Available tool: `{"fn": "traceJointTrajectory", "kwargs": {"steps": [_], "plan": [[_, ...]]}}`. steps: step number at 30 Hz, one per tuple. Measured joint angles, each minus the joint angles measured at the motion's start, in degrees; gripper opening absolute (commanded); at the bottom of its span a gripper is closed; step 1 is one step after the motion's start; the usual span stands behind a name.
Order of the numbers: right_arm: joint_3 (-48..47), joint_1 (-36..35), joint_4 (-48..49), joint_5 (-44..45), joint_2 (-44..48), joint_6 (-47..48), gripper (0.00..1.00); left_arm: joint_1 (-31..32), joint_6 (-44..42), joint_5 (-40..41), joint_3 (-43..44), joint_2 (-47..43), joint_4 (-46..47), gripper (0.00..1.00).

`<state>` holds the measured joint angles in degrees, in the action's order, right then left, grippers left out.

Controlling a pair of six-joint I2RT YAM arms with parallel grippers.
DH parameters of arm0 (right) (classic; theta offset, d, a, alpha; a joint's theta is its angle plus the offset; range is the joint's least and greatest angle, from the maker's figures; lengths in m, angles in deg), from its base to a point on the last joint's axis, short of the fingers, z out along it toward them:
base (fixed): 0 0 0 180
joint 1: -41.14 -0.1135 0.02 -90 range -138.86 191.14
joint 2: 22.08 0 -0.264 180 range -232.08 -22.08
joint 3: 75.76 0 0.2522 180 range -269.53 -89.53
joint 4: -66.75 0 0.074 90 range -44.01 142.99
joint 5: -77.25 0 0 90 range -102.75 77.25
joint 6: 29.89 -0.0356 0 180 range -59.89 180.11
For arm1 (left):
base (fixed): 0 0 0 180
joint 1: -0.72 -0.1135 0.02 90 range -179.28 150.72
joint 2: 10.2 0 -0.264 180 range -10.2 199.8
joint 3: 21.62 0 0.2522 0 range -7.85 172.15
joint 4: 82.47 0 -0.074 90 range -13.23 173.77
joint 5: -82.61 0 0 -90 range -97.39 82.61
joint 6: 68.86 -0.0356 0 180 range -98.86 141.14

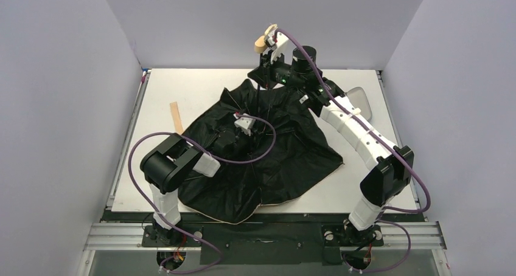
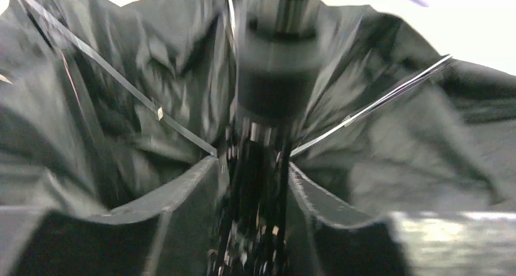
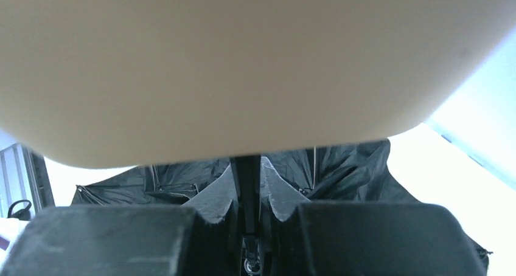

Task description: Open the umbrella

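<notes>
The umbrella (image 1: 286, 160) lies part-spread on the table, black lining up, with a tan edge at its near hem. Its thin black shaft (image 1: 260, 75) rises to the tan knob handle (image 1: 261, 44) at the back. My right gripper (image 1: 268, 52) is shut on the shaft just below the knob. In the right wrist view the handle (image 3: 243, 63) fills the top and the shaft (image 3: 246, 179) sits between my fingers. My left gripper (image 1: 242, 130) is low in the canopy's middle. In the left wrist view it (image 2: 254, 185) is partly open around the rib bundle below the runner (image 2: 277, 75).
A thin wooden strip (image 1: 176, 117) lies on the white tabletop (image 1: 182, 87) left of the canopy. A pale oblong case (image 1: 360, 98) lies behind my right forearm. Grey walls close in the left, back and right sides. Thin metal ribs (image 2: 371, 103) fan out around my left fingers.
</notes>
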<state>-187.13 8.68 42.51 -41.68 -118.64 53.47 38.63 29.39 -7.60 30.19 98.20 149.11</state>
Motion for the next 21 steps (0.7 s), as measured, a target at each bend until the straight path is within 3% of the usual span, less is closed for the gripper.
{"fn": "traceJointTrajectory", "kwargs": {"steps": [4, 10, 15, 21], "plan": [[3.17, -0.26, 3.23, -0.09, 2.14, 1.33, 0.0, -0.31, -2.36, 0.5, -2.82, -1.16, -2.91, 0.55], [9.86, -0.63, 6.05, -0.44, 5.33, 6.03, 0.0, -0.87, -4.92, -2.73, -3.21, -12.55, -7.32, 0.56], [10.47, -0.63, 6.14, -0.46, 5.33, 7.45, 0.0, -0.9, -5.55, -3.43, -1.31, -18.64, -7.13, 0.43], [9.86, -0.61, 5.62, -0.48, 5.27, 7.93, 0.0, -0.87, -6.64, -3.34, 3.17, -13.05, -5.9, 0.27]]}}
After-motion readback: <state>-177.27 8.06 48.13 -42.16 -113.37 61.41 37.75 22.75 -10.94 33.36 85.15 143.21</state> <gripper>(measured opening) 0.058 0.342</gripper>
